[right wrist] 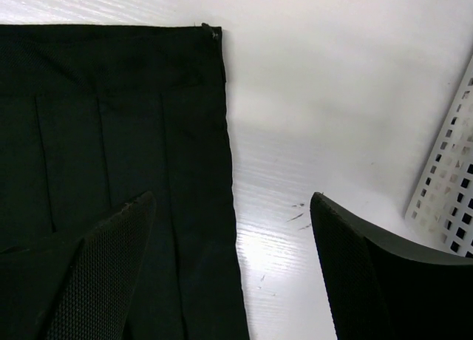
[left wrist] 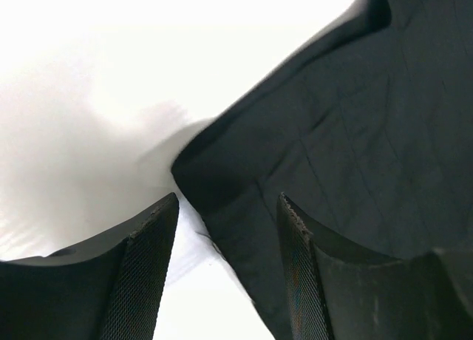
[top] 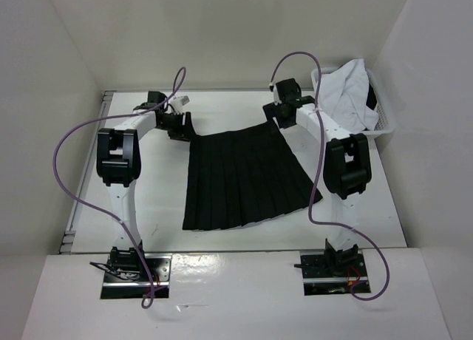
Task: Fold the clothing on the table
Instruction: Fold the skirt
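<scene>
The skirt (top: 240,181) lies flat in the middle of the table (top: 384,207), black and thin, a trapezoid. Its wide hem is nearest the arm bases and it narrows toward the far side. The hem runs a little uneven, and its right corner juts out toward the right arm. Vertical pleats fan up from it, faint lines in all that black. From above they are hard to count.

At the far end sits the narrow waistband. The left gripper (left wrist: 228,207) is down at its left corner, jaws partly apart. The corner of cloth sits between the fingers with white table showing in the gap, so nothing is pinched. From overhead that corner is hidden under the gripper, and in the wrist view the table is washed out to glare.

The right gripper (right wrist: 233,199) straddles the right corner, jaws wide. One finger hangs over the fabric, the other over bare table, and it holds nothing. The waistband edge and side seam show crisply here.

Far right, a basket (top: 384,122) holds a white garment (top: 347,89). In the right wrist view only a strip of the basket's perforated wall shows, cut off at the edge.
</scene>
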